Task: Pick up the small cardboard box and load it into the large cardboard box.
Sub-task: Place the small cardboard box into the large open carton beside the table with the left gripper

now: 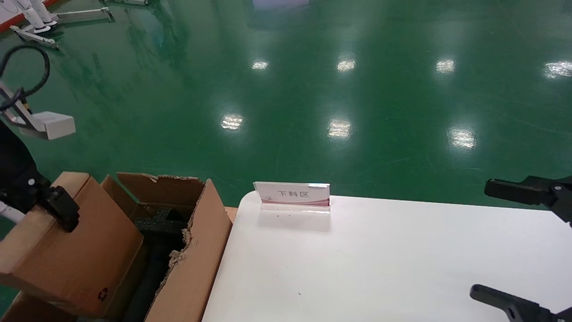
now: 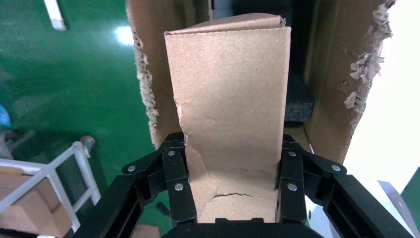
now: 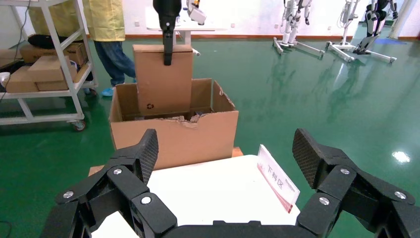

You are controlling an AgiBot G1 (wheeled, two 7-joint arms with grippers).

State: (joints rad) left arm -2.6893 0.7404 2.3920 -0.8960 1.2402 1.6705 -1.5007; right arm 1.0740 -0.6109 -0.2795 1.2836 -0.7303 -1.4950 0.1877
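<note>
Left hand (image 2: 233, 186) clamped on small cardboard box (image 1: 76, 241) — over large cardboard box (image 1: 196, 255); right hand (image 3: 225, 158) agape.

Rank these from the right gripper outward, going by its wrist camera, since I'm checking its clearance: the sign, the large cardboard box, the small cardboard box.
1. Sign, on the white table near the right gripper.
2. Large cardboard box, beyond the table's edge.
3. Small cardboard box, in that carton, gripped by the left gripper.

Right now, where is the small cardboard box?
On the robot's left in the head view, the small cardboard box is clamped in the left gripper, partly lowered into the open top of the large cardboard box beside the white table.
</note>
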